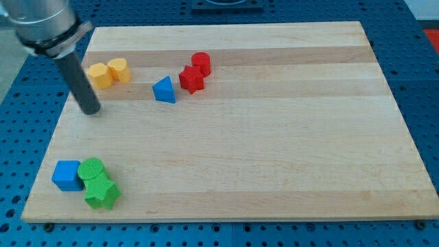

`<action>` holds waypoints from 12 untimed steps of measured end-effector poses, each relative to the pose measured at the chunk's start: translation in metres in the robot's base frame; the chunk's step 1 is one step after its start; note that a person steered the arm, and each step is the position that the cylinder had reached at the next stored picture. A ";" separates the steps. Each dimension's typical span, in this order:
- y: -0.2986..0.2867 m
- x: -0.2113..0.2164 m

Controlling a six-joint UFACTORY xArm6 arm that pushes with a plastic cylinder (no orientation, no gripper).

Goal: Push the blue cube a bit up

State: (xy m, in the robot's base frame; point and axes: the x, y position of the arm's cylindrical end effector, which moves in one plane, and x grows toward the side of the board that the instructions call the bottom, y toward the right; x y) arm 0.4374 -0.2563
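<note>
The blue cube lies near the board's bottom-left corner, touching a green cylinder on its right. My tip rests on the board at the view's left, well above the blue cube and slightly right of it. The rod rises up and left to the arm's grey body at the view's top left corner.
A green star-shaped block sits just below the green cylinder. A yellow block and a yellow heart-shaped block lie right of the rod. A blue triangle, a red star-shaped block and a red cylinder lie further right.
</note>
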 end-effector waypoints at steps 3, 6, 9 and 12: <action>-0.049 0.080; -0.044 0.181; -0.019 0.138; -0.029 0.054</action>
State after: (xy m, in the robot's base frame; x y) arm 0.4919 -0.2852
